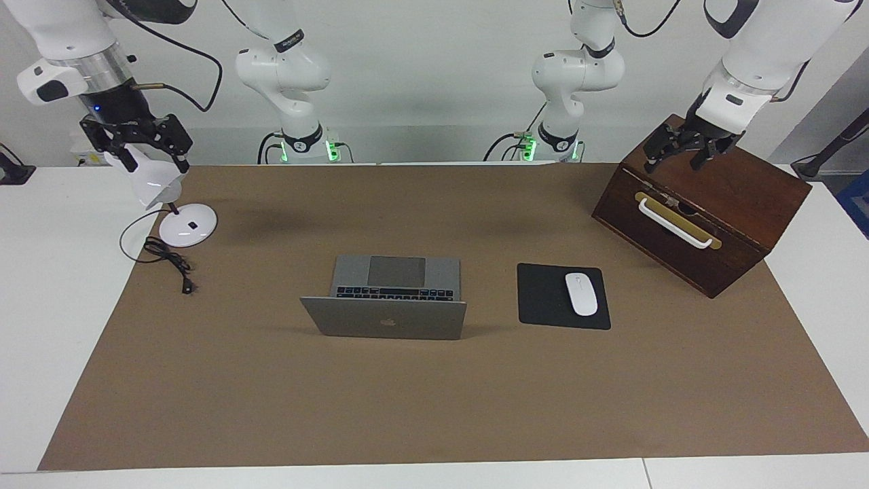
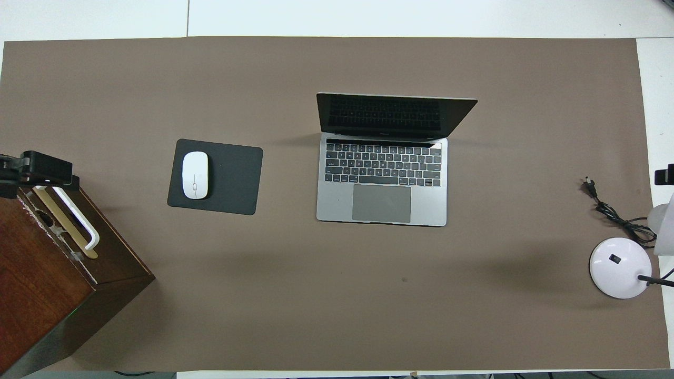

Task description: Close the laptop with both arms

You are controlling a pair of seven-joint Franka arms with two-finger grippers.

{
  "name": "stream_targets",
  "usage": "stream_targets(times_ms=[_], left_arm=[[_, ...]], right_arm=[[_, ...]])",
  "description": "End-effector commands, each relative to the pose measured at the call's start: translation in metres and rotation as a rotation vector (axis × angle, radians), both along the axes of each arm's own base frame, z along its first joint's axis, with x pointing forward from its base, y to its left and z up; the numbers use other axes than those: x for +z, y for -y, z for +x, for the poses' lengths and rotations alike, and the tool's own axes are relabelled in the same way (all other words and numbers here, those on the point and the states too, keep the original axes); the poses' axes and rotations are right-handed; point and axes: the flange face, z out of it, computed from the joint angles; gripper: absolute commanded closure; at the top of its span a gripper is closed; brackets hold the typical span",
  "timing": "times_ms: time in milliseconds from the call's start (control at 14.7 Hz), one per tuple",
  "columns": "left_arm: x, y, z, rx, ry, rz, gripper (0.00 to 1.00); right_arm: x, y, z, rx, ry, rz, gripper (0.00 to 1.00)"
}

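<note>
The silver-grey laptop (image 1: 387,318) (image 2: 382,179) stands open in the middle of the brown mat, its keyboard and trackpad toward the robots and its lid raised at the edge farther from them. Both arms wait well apart from it. My left gripper (image 1: 674,163) (image 2: 37,168) hangs open over the top of the wooden box at the left arm's end of the table, holding nothing. My right gripper (image 1: 155,159) is open and empty in the air just over the white lamp's head at the right arm's end; only a dark edge of it shows in the overhead view.
A black mouse pad (image 1: 543,295) (image 2: 231,179) with a white mouse (image 1: 581,293) (image 2: 195,175) lies beside the laptop toward the left arm's end. The wooden box (image 1: 740,197) (image 2: 47,284) has a white handle. The white lamp (image 1: 187,224) (image 2: 618,266) trails a black cable.
</note>
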Motion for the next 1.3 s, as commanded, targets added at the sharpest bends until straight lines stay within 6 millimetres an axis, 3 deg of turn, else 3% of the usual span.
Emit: stream_targets(times_ms=[0, 1229], left_arm=[[0.0056, 0.0005, 0.0005, 0.014, 0.011, -0.012, 0.00], [0.0055, 0.0028, 0.0006, 0.011, 0.015, -0.010, 0.00]], right_arm=[[0.0053, -0.0002, 0.0004, -0.002, 0.032, -0.001, 0.00], [0.0050, 0.0014, 0.0090, -0.005, 0.082, -0.011, 0.00]])
